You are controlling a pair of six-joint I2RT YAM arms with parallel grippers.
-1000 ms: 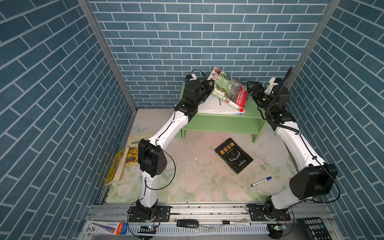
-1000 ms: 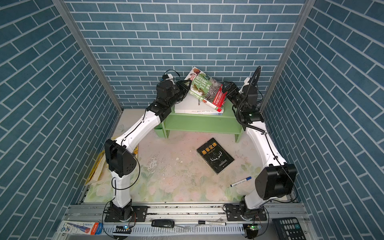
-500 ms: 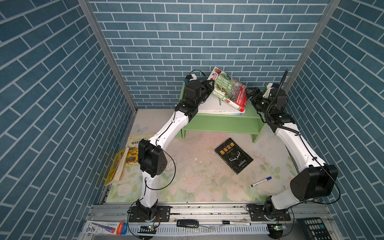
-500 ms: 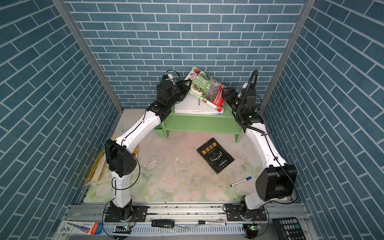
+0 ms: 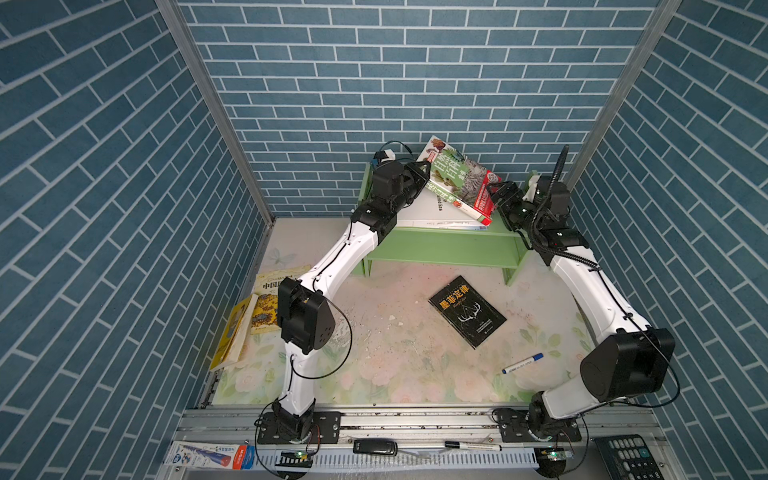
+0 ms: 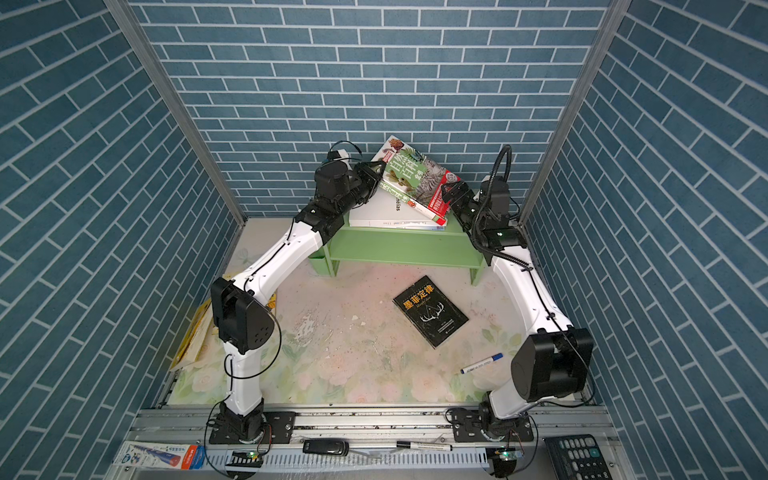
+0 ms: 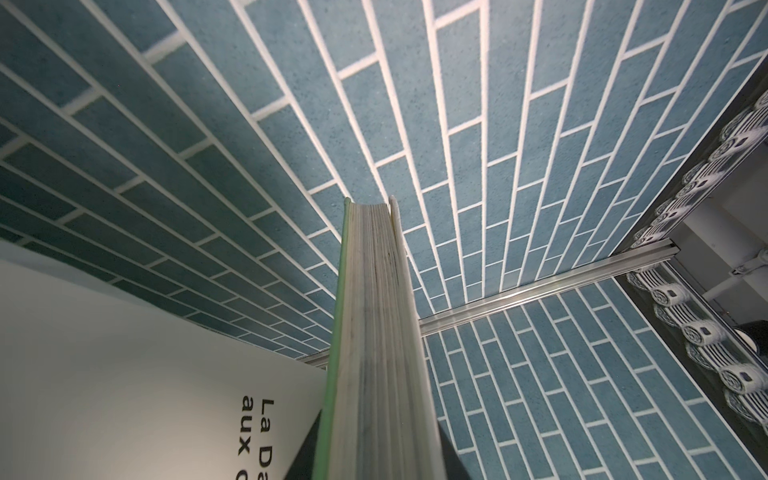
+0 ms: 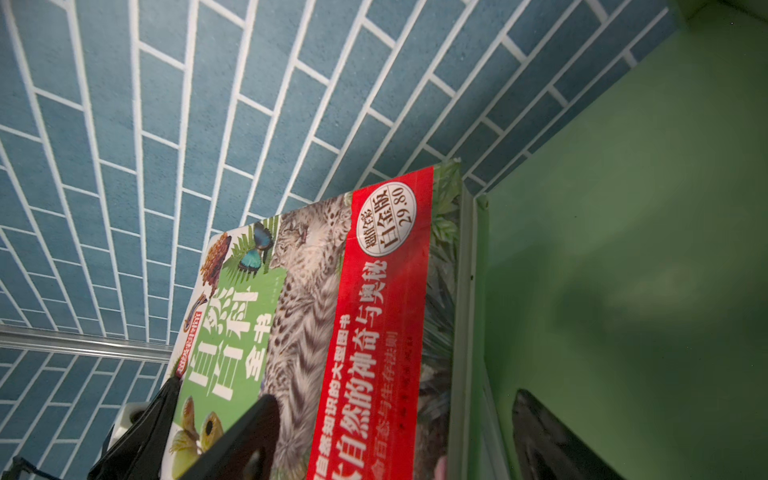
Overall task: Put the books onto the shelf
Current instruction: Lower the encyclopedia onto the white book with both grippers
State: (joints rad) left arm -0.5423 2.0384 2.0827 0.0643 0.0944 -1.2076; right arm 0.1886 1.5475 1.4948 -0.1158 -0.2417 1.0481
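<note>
Now the step in hand is laying the green book [image 5: 459,178] on the shelf [image 5: 436,249], which stands at 12 o'clock on the table. The left gripper [image 5: 420,176] is clamped on the book's 9 o'clock edge and holds it tilted. The low corner seems to rest on the white book [image 5: 415,210] lying on the top tier. The right gripper [image 5: 495,195] is at the 3 o'clock corner, fingers spread wide and gripping nothing. Next, I think, the book must be lowered flat and then released. The black book [image 5: 467,309] near the centre and the yellow books [image 5: 266,307] at 9 o'clock lie on the table.
</note>
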